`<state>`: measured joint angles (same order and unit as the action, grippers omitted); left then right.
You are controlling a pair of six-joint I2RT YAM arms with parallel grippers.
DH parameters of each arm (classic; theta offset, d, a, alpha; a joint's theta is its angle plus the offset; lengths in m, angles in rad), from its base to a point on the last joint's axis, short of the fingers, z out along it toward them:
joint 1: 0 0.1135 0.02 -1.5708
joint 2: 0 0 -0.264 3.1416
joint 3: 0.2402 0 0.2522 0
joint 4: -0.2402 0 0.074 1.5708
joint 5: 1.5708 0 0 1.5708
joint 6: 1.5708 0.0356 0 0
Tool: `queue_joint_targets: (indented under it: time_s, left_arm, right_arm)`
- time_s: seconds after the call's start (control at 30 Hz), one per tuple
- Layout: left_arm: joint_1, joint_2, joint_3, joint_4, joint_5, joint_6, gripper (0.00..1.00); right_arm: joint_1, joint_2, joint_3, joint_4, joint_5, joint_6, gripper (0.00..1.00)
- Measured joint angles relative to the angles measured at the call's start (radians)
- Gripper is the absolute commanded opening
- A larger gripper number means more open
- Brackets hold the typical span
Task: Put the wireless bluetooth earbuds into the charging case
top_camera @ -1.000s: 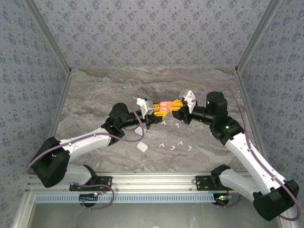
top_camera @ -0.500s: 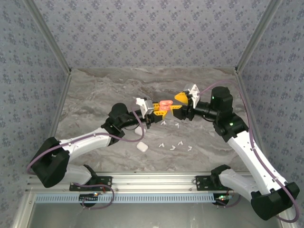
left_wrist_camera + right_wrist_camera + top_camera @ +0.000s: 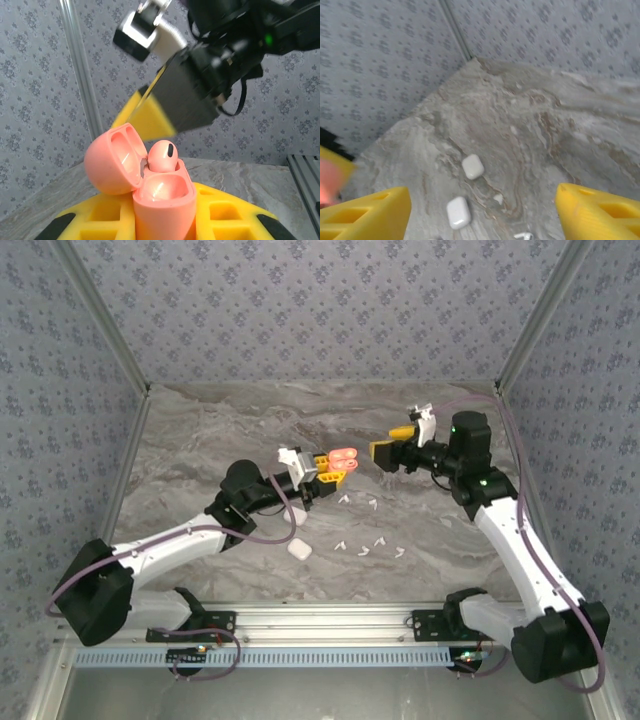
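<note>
A coral-pink charging case (image 3: pixel 162 200) stands upright between the yellow fingers (image 3: pixel 90 220) of my left gripper (image 3: pixel 162 222), which is shut on its body. Its lid (image 3: pixel 112 160) is swung open to the left, and one coral earbud (image 3: pixel 162 156) sits in the far socket; the near socket is bare. From above, the case (image 3: pixel 345 455) is held over the table's middle by the left gripper (image 3: pixel 328 468). My right gripper (image 3: pixel 390 445) hangs open just right of it, nothing between its fingers (image 3: pixel 365 210). Several white earbuds (image 3: pixel 363 550) lie on the marble below.
Two closed white cases (image 3: pixel 472 166) (image 3: pixel 458 212) rest on the marble table (image 3: pixel 200 450), seen from above near the left forearm (image 3: pixel 299 550). A white earbud (image 3: pixel 524 235) lies near them. Patterned walls and metal posts (image 3: pixel 120 360) enclose the table.
My right gripper has opened and drawn back to the right, away from the coral case, leaving the coral earbud in it. The left gripper keeps its hold and has shifted slightly.
</note>
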<state>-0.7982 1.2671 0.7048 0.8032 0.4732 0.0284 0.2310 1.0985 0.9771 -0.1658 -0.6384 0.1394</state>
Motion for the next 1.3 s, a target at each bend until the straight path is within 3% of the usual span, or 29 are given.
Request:
queue_joint_targets:
  time_s: [0.17, 0.27, 0.5, 0.83, 1.17, 1.3]
  left_arm:
    - [0.000, -0.003, -0.001, -0.002, 0.000, 0.005, 0.00]
    - [0.000, -0.003, -0.001, -0.010, 0.000, 0.005, 0.00]
    - [0.000, -0.003, -0.001, -0.019, 0.000, 0.005, 0.00]
    - [0.000, -0.019, -0.001, -0.026, 0.000, 0.006, 0.00]
    - [0.000, -0.034, -0.001, -0.048, -0.013, 0.009, 0.00]
    - [0.000, -0.037, -0.001, -0.051, -0.018, 0.014, 0.00]
  right_arm:
    - [-0.001, 0.100, -0.006, -0.006, 0.044, 0.045, 0.97]
    - [-0.001, 0.172, -0.006, -0.011, 0.071, 0.064, 1.00]
    - [0.002, 0.412, 0.035, -0.045, 0.107, 0.084, 1.00]
    - [0.047, 0.739, 0.296, -0.142, 0.138, 0.058, 1.00]
    - [0.113, 0.957, 0.480, -0.241, 0.233, -0.007, 1.00]
    - [0.137, 1.011, 0.536, -0.279, 0.277, -0.041, 0.91]
